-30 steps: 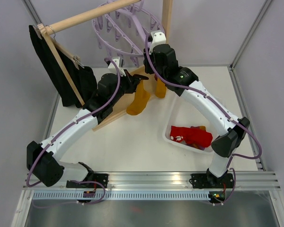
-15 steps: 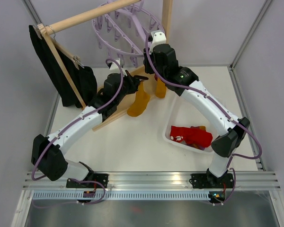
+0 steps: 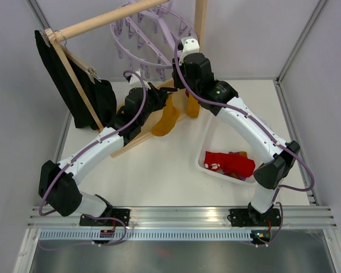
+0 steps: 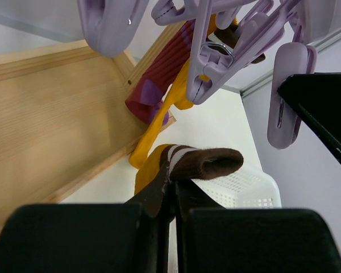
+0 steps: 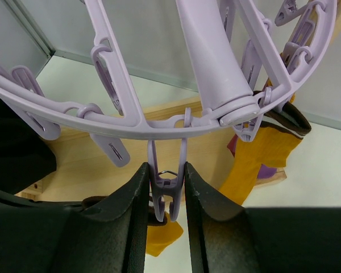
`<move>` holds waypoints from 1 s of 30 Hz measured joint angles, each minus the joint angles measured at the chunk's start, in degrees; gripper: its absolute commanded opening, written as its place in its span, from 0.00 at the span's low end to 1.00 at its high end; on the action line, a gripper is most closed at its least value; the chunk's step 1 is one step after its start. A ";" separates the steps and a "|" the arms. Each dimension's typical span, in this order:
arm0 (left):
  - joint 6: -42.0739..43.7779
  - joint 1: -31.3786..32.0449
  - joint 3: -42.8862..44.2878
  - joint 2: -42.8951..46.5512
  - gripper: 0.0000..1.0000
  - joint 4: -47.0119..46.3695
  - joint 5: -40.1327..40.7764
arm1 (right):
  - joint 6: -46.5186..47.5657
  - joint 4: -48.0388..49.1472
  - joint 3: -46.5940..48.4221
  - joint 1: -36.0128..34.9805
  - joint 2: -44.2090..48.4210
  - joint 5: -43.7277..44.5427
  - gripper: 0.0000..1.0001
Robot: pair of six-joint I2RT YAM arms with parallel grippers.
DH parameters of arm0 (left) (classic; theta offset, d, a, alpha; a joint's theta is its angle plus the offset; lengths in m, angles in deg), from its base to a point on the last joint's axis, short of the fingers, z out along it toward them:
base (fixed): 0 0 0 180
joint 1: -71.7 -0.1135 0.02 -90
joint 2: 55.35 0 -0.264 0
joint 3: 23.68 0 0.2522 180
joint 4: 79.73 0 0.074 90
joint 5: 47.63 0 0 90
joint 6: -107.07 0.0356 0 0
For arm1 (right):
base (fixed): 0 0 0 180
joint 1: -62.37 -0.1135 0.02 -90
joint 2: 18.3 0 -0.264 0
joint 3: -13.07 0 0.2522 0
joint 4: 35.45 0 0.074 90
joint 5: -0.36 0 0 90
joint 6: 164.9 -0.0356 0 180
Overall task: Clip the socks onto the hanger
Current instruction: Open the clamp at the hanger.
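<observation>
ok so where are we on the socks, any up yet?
Done: at least one mustard sock looks clipped to the lavender hanger.
In hand: the left gripper is shut on a second mustard sock by its brown cuff, just under the pegs. The right gripper squeezes a peg.
Left: the red socks lie in the white basket.

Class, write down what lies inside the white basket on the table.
In the basket: red socks with white bits, a mustard scrap; anything beneath is covered.
</observation>
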 measured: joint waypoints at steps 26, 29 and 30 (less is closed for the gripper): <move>-1.20 0.00 1.88 -0.72 0.02 -1.64 -0.17 | 0.00 1.20 -0.83 0.02 0.00 -0.02 0.00; -1.20 0.00 1.95 -0.72 0.02 -1.64 -0.17 | 0.00 1.20 -0.83 0.02 0.00 -0.02 0.00; -1.20 0.00 1.95 -0.72 0.02 -1.64 -0.17 | -0.02 1.20 -0.83 0.02 0.00 -0.04 0.00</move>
